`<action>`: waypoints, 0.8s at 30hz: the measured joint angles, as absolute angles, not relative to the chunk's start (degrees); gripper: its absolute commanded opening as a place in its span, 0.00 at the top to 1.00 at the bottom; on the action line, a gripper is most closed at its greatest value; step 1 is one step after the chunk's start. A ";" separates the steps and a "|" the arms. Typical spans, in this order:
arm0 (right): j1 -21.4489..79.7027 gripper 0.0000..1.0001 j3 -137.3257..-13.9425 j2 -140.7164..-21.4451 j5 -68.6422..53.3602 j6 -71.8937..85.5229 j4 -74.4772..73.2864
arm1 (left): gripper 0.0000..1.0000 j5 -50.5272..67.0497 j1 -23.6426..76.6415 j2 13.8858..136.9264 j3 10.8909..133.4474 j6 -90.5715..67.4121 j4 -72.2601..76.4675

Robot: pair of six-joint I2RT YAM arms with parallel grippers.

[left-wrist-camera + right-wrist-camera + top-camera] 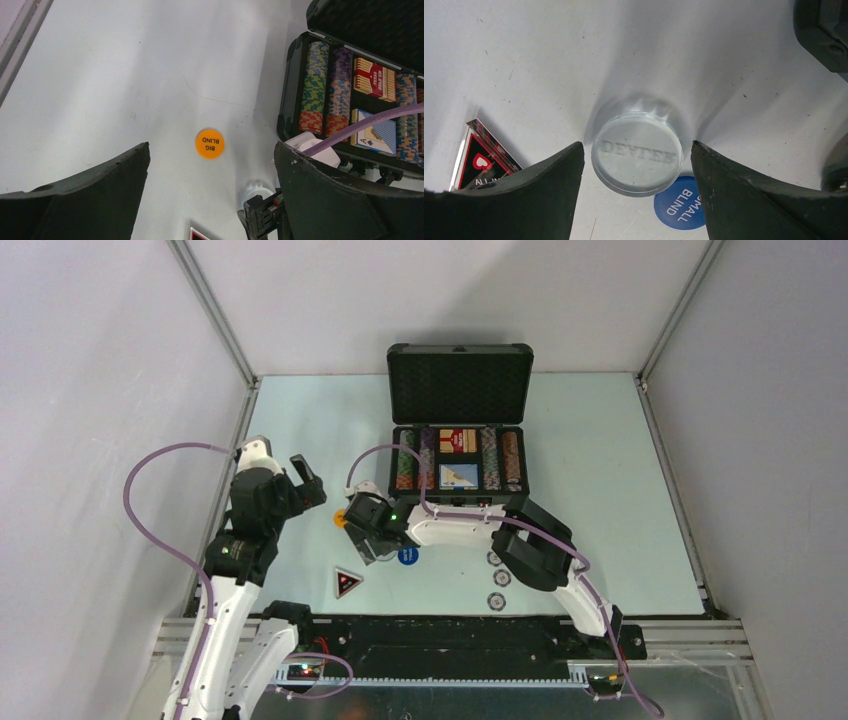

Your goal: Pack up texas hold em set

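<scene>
Straddling the clear dealer button (638,159), the right pincer (637,144) stands spread with a finger on each side of the disc. A thin strip of bench (600,490) shows at both flanks, so it has hold of nothing. The disc lies just beside the blue small-blind button (679,207), whose edge it overlaps in the right wrist view, and near the dark triangular marker (347,582) with its red heart. All three sit toward the near edge of the bench, left of the middle. The orange big-blind button (209,143) rests a little farther in, apart from them, and shows between the fingers of the left pincer (308,480), which hangs over it wide open and empty. The briefcase (458,383) stands open at the middle of the far edge, lid upright. It holds rows of striped poker chips (405,462) on edge, with the red card box (457,440) and a blue-and-white card pack (459,477) between the rows. Three loose chips (497,601) lie toward the near edge, right of the middle.
</scene>
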State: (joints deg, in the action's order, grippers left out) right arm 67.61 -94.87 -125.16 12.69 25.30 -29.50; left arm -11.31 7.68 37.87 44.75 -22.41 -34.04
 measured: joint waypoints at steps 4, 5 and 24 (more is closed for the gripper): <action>67.90 0.15 -94.41 -125.05 13.34 24.91 -28.99 | 0.02 -11.27 7.68 37.87 44.75 -22.41 -34.04; 67.99 0.14 -94.24 -125.03 13.52 24.84 -28.84 | 0.02 -11.22 7.68 37.87 44.75 -22.41 -34.04; 68.77 0.17 -93.71 -124.92 15.03 23.73 -28.75 | 0.02 -10.33 7.68 37.87 44.75 -22.39 -34.04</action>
State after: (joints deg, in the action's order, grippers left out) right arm 68.77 -93.71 -124.92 15.03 23.73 -28.75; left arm -10.33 7.68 37.87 44.75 -22.39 -34.04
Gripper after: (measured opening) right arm 0.835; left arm 0.985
